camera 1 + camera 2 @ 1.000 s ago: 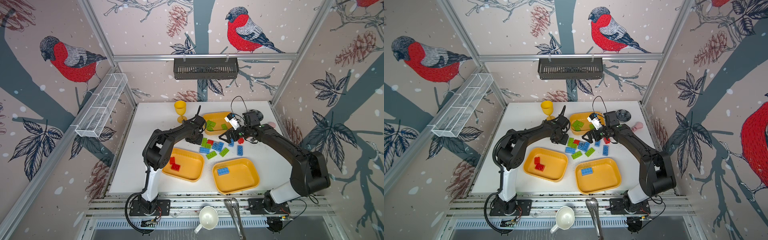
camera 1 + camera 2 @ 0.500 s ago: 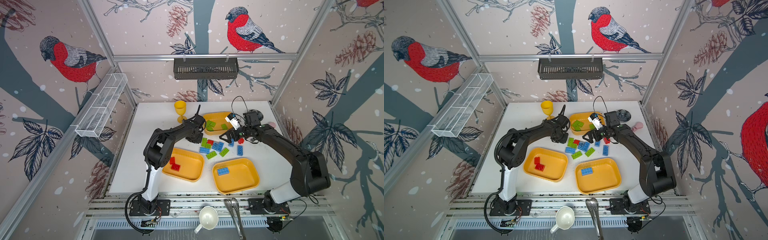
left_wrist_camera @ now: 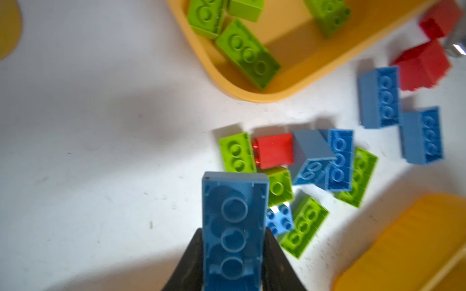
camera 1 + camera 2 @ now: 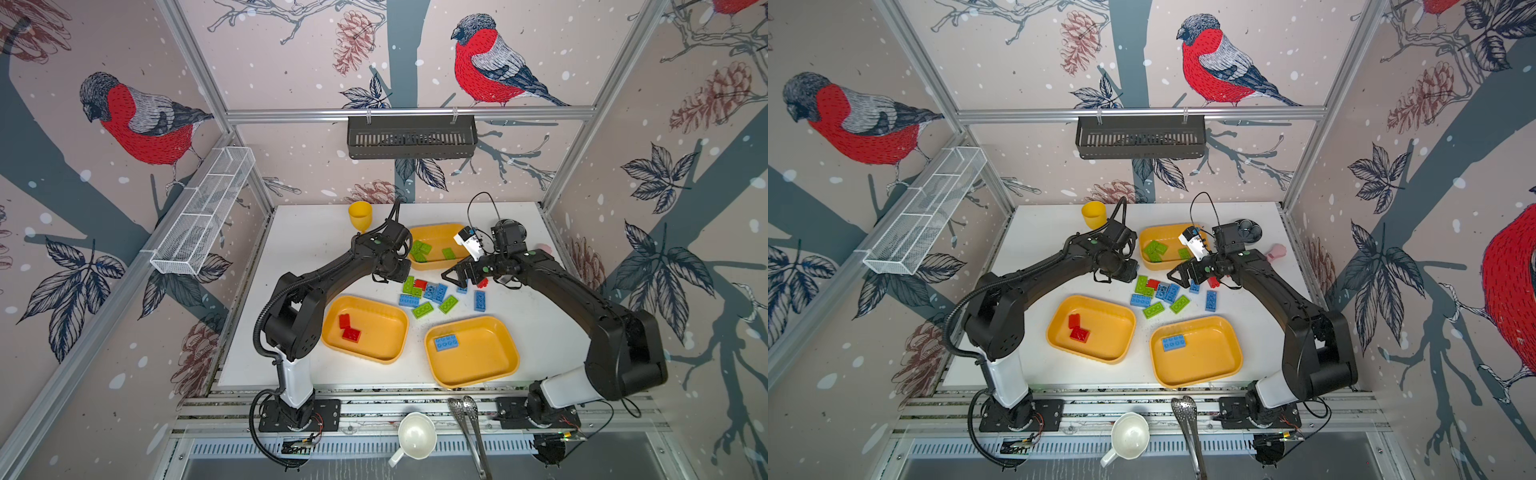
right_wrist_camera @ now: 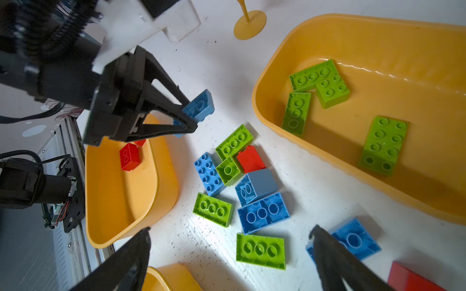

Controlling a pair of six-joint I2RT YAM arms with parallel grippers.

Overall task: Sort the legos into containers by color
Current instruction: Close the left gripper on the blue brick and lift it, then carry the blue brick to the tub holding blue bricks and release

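Item: blue lego [image 3: 234, 201], prob. light, stiff, slick; L gripper [image 5: 189, 114] is clamping its long sides. R gripper [image 5: 230, 230] is hanging wide open.

The blue brick [image 3: 234, 201] in the left gripper [image 3: 233, 230] is smooth, glossy plastic; the gripper itself is matt black. Ahead, the yellow tray [image 3: 252, 95] shines; the tabletop [image 3: 88, 126] looks scuffed.

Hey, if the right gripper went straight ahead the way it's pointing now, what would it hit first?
Probably the upside-down green brick lying between the open fingers of the right gripper, though depth is hard to judge.
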